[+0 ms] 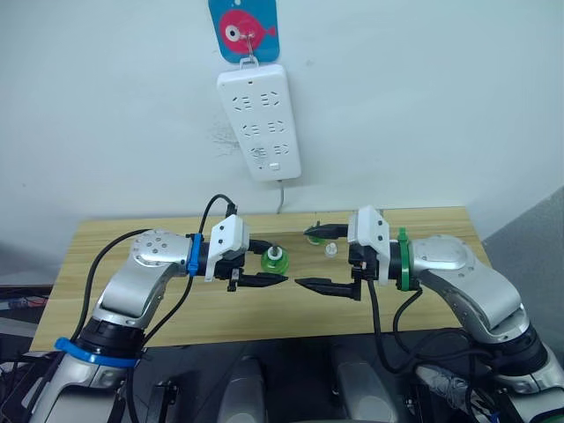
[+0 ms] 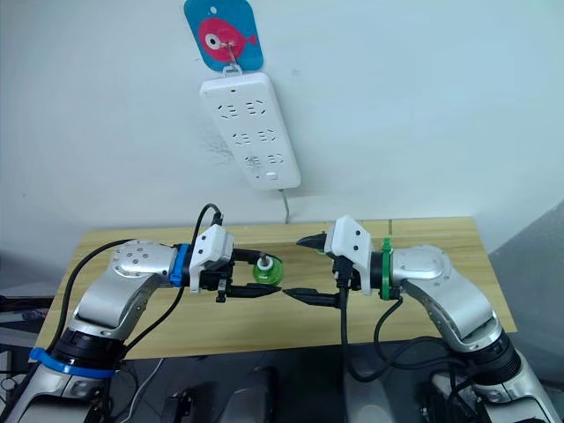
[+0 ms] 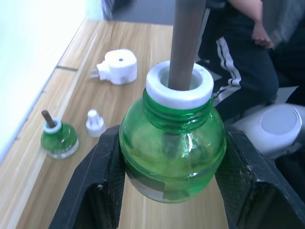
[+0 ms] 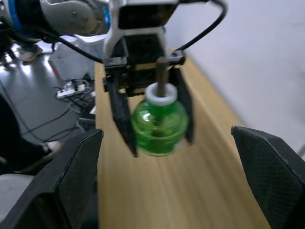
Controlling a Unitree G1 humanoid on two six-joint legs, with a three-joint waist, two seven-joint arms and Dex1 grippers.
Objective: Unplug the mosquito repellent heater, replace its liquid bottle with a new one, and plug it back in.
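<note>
Pale wall fills the upper part of the head views, with a long white power strip [image 1: 259, 121] hanging upper centre from a hook under a blue card bearing a pink fish [image 1: 243, 29]. Below it runs a light wooden worktop [image 1: 132, 238] across the middle of the frame.

At centre-left the left gripper [image 1: 267, 264] holds a round green glass liquid bottle [image 3: 172, 140] above the worktop, its jaws clamped on the bottle's sides. The bottle has a white collar at its neck and a brown wick rod [image 3: 187, 38] rising out of it. At centre-right the right gripper [image 1: 313, 259] faces the left one, its jaws wide apart and holding nothing, close to the bottle but not touching it.

In the left wrist view the small white rounded mosquito repellent heater [image 3: 118, 67] lies on the worktop in the upper left, unplugged, its metal prongs pointing along the wood. Nearer the lower left stands a second green bottle with a short brown wick [image 3: 58, 137], and just beside it a small white cap [image 3: 95, 123]. A person in dark trousers with white side stripes [image 3: 238, 57] sits beyond the worktop edge, upper right of that view.
</note>
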